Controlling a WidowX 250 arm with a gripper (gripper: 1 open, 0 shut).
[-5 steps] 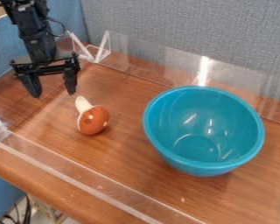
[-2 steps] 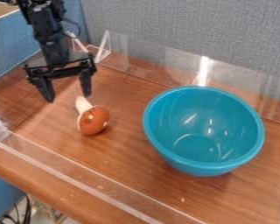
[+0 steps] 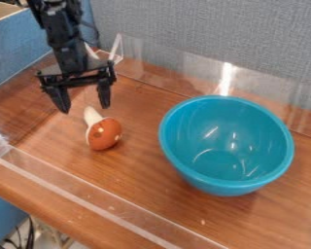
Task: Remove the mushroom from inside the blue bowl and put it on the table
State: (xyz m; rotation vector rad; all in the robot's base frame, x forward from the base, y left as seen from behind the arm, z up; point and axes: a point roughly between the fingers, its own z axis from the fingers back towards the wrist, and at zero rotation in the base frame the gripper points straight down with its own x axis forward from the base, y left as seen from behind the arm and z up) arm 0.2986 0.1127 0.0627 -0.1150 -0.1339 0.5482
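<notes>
The mushroom (image 3: 102, 131) lies on its side on the table (image 3: 67, 165), its reddish-brown cap toward the front and its pale stem toward the back left. The blue bowl (image 3: 227, 144) stands to its right and holds nothing. My gripper (image 3: 81, 97) hangs open, pointing down, just behind and above the mushroom's stem, with nothing between its dark fingers (image 3: 54, 101).
Low clear acrylic walls (image 3: 185, 66) edge the tabletop at the back, left and front. A grey fabric panel rises behind the table, and a blue box (image 3: 9, 49) stands at the back left.
The open gripper has shifted to the right, from left of the mushroom to just behind it. Mushroom and bowl have stayed put.
</notes>
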